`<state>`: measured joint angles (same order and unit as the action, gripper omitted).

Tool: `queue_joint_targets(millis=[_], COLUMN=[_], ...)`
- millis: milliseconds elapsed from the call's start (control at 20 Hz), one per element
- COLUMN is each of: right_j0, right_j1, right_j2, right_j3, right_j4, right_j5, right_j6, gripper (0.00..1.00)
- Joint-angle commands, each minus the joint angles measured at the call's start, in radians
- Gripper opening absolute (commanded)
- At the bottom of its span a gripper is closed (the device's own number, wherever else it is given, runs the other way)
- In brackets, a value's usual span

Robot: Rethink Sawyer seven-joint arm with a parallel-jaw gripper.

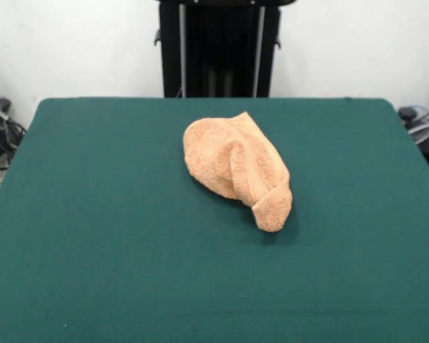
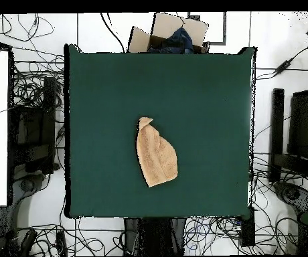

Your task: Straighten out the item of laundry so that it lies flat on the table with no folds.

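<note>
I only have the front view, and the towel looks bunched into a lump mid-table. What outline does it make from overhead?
Observer: From above, the towel is a long teardrop, with its narrow tip pointing away from the robot's base and its broad rounded end toward it.
Operator: Anything beyond the table edge on my camera's side?
Observer: Yes. An open cardboard box with dark blue cloth inside sits just past that edge of the table.
</note>
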<state>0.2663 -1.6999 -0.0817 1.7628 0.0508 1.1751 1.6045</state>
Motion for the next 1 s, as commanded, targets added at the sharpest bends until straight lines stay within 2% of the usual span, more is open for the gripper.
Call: queue_joint_targets(millis=[50, 200, 500, 1000], right_j0=[-0.011, -0.029, -0.084, -0.052], right_j1=[0.048, 0.087, 0.202, 0.341], right_j2=[0.024, 0.030, 0.084, 0.052], right_j3=[-0.065, -0.088, -0.247, -0.107], right_j4=[-0.054, -0.025, -0.016, 0.024], right_j5=[0.269, 0.273, 0.362, 0.045], right_j6=[0.466, 0.438, 0.438, 0.437], gripper=[1.00, 1.00, 1.00, 1.00])
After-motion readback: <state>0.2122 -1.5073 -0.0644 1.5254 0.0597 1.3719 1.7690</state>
